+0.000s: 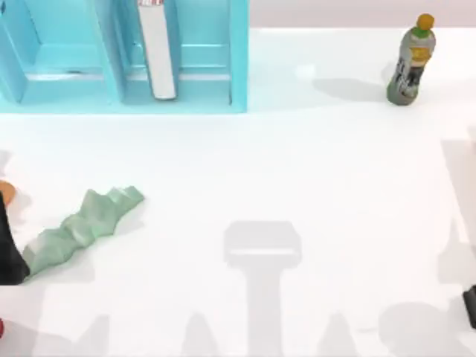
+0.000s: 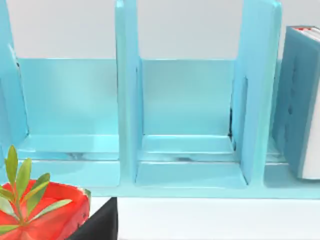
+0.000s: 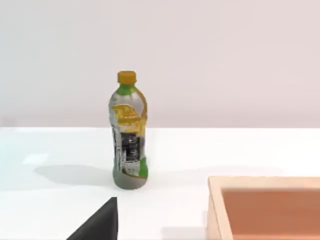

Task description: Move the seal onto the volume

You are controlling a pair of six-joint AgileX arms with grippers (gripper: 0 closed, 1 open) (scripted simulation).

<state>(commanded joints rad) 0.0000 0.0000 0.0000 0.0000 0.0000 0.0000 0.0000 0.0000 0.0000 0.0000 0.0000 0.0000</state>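
**Seal barely in frame, both arms off at the edges**

Going left to right across the top view: my left arm was a dark shape hard against the left edge. Just above it sat an orange sliver, cut off by the edge, which I took for the seal, though I wouldn't swear to it. It was on the table, close beside the arm. I couldn't tell whether they touched.

Next came the pale green jagged piece, lying slantwise on the table. The turquoise shelf was at the back left. In the rightmost bay I could see, a teal-covered book stood upright, white page edges facing up.

The left wrist view looked into that shelf front-on. It showed the book's teal cover, which the overhead hid, and a red pot with a green sprig in it.

Far back right stood the orange-capped bottle. The right wrist view added a shallow wooden box nearer than the bottle.

My right arm was parked at the right edge. I couldn't tell whether either gripper was open or closed.
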